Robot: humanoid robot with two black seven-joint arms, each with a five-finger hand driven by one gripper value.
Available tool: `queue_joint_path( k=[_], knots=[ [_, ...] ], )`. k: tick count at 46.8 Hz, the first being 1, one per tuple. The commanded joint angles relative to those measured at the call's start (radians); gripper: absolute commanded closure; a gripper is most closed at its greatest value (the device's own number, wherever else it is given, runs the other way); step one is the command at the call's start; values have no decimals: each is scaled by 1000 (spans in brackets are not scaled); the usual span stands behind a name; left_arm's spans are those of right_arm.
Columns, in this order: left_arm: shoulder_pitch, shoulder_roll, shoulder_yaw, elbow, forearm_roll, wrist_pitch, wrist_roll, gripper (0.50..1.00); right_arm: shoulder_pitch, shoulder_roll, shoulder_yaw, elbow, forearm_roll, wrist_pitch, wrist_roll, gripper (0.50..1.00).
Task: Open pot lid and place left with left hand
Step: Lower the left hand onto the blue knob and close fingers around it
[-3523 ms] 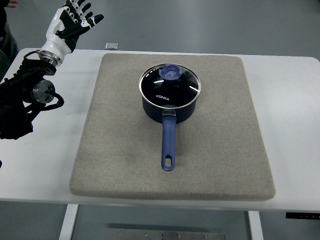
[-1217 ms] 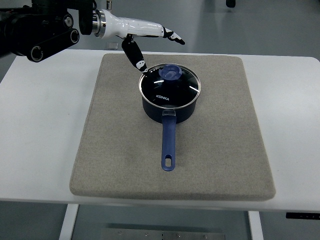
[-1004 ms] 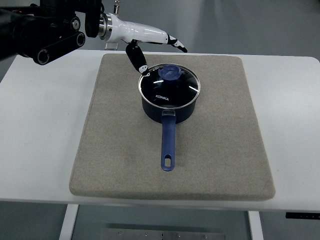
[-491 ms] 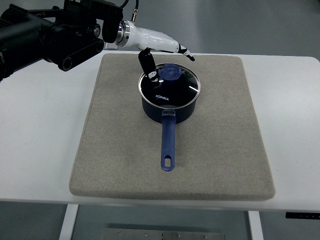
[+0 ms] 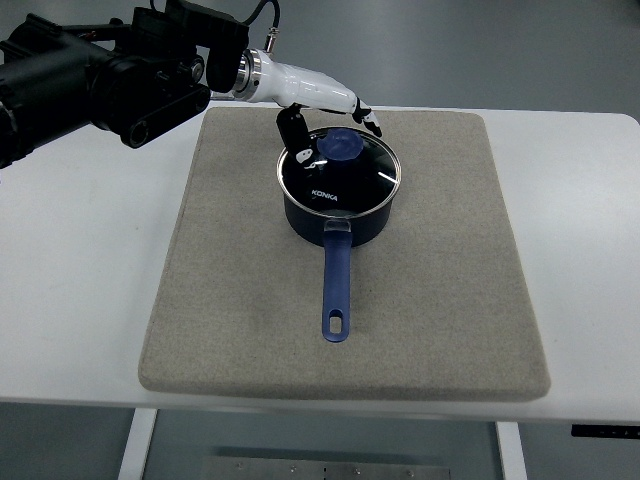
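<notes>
Since half a second ago the left hand (image 5: 322, 112) has moved a little further right and lower, closing in on the blue knob (image 5: 341, 146) of the pot lid. Its black arm (image 5: 100, 75) enters from the upper left of the picture, and the white hand reaches across the far rim of the pot. The thumb (image 5: 296, 137) points down on the left of the knob, its tip over the glass, while the other fingers (image 5: 367, 118) extend past the knob on the far side. The hand is spread fairly wide around the knob and holds nothing; whether any finger touches the lid cannot be told.

The glass lid (image 5: 340, 170) sits closed on the dark blue saucepan (image 5: 339, 205). The pan stands on the far middle part of a grey felt mat (image 5: 230, 300), with its long blue handle (image 5: 337, 285) pointing toward the camera. The mat covers most of the white tabletop (image 5: 80, 280). The right hand is out of view.
</notes>
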Motion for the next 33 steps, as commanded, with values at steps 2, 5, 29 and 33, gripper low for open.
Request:
queue_joint_path(
  k=[2,5,29,33],
  knots=[
    [1,0,-1,0,12,-1,0,641,0,0,0,-1,0,0,0,583],
    [1,0,-2,0,12,-1,0,647,0,0,1,1,0,0,0,583],
    [-1,0,-2,0,12,-3,0,881,0,0,0,-1,0,0,0,583],
    [-2,0,-2,0,12,-1,0,907,0,0,0,1,0,0,-1,583]
  ],
)
